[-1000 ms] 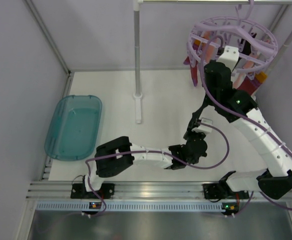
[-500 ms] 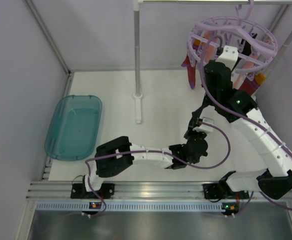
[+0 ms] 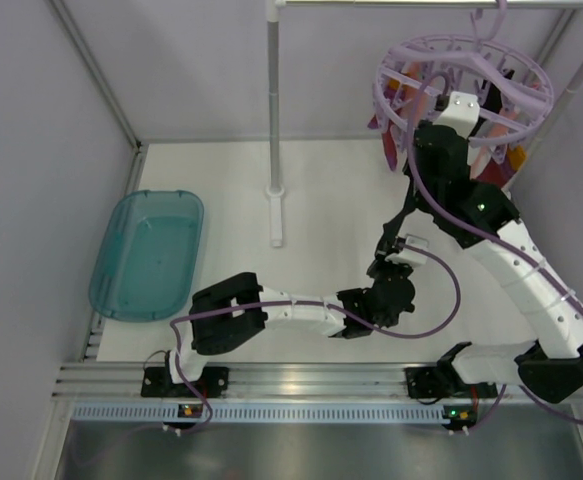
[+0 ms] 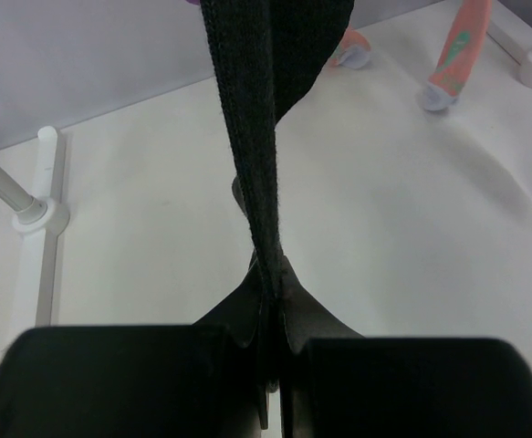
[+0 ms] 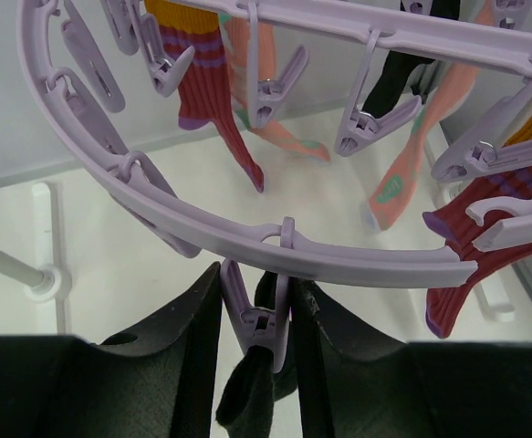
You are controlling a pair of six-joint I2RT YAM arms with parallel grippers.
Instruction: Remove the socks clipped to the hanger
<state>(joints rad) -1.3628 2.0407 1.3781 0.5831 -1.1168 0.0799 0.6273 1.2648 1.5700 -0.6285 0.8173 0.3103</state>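
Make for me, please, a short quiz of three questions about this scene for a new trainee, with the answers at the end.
1. How many socks lie in the teal tub?
2. True or false: the left gripper is shut on the lower end of a black sock.
3. What stands between the fingers of the right gripper?
A) a lilac peg of the hanger
B) the white pole
C) the teal tub

Key: 1. zero. 2. true. 3. A.
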